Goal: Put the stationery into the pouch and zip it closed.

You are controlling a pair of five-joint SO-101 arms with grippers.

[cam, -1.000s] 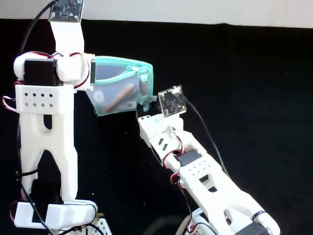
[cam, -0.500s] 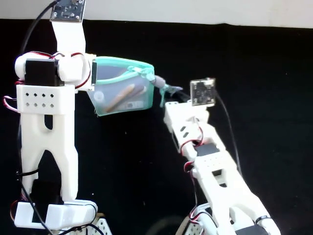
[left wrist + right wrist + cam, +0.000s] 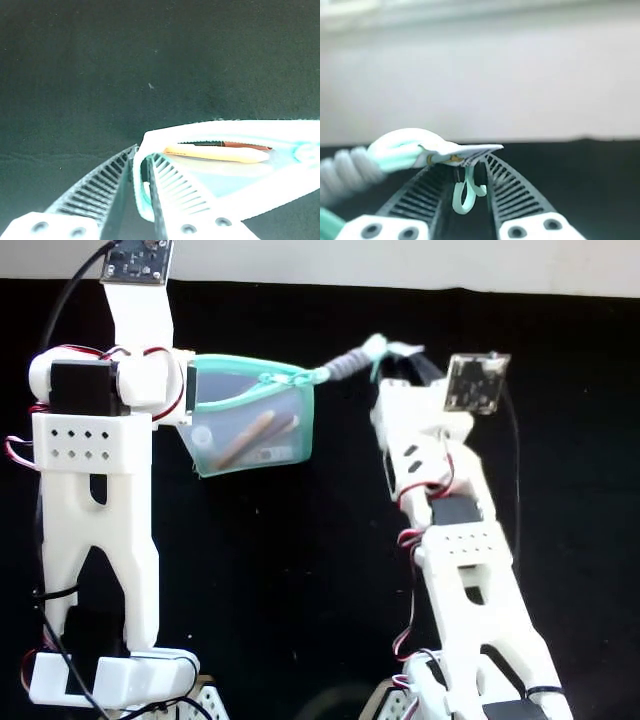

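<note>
A mint-green see-through pouch (image 3: pixel 250 425) hangs in the air above the black table, with a wooden pencil (image 3: pixel 246 438) and other stationery inside. My left gripper (image 3: pixel 190 400) is shut on the pouch's left end; in the left wrist view its fingers pinch the pouch edge (image 3: pixel 141 167), and the pencil (image 3: pixel 215 153) shows through the opening. My right gripper (image 3: pixel 392 352) is shut on the zipper pull cord (image 3: pixel 350 362), a grey-and-mint cord stretched taut from the pouch's upper right corner. In the right wrist view the pull tab (image 3: pixel 451 152) sits clamped between the fingers.
The black table cloth (image 3: pixel 560 440) covers the whole work surface. A pale wall strip (image 3: pixel 400 265) runs along the far edge. The left arm's white base (image 3: pixel 95 540) stands at the near left, the right arm's body (image 3: pixel 470 600) at the near right.
My right gripper has travelled right and upward from the pouch's right end, drawing the pull cord out taut. The pouch's top edge still gapes open. The left arm has held still.
</note>
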